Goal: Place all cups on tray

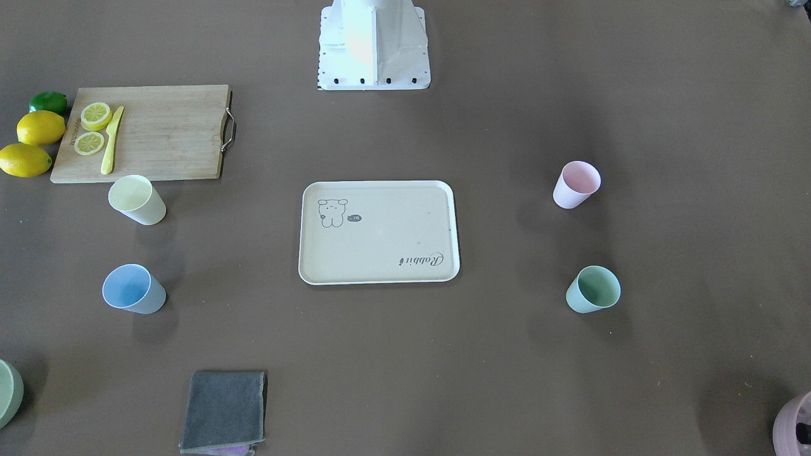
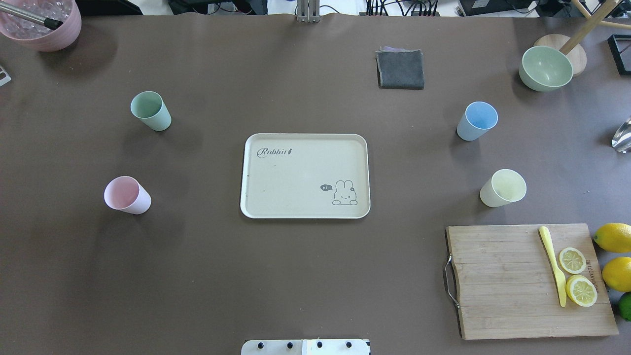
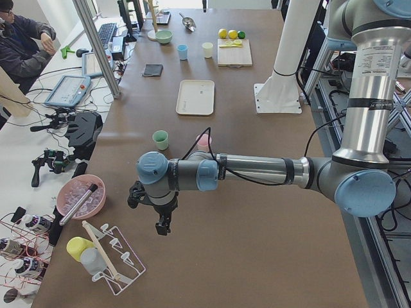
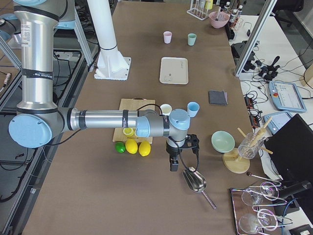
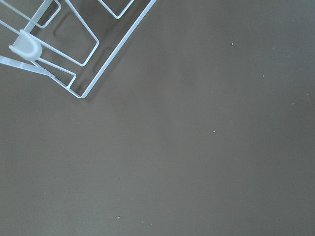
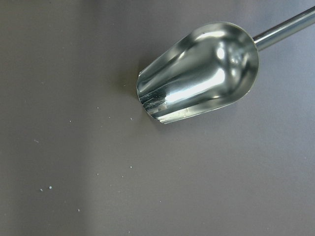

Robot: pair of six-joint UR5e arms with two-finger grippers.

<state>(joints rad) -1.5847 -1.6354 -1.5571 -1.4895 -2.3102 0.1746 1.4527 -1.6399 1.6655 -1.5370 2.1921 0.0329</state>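
The cream tray (image 2: 296,177) lies empty at the table's middle. Four cups stand upright on the table around it: mint green (image 2: 150,111) and pale pink (image 2: 126,195) on my left side, light blue (image 2: 477,121) and pale yellow (image 2: 503,188) on my right side. My left gripper (image 3: 163,227) shows only in the exterior left view, hanging over bare table near a wire rack, far from the cups. My right gripper (image 4: 173,166) shows only in the exterior right view, over a metal scoop. I cannot tell whether either is open or shut.
A wooden cutting board (image 2: 503,281) with lemon slices and a yellow knife lies at near right, with lemons (image 2: 613,236) beside it. A grey cloth (image 2: 400,69), a green bowl (image 2: 545,68) and a mauve pot (image 2: 42,24) stand at the far edge. The scoop (image 6: 202,71) and the wire rack (image 5: 74,54) lie at the table's ends.
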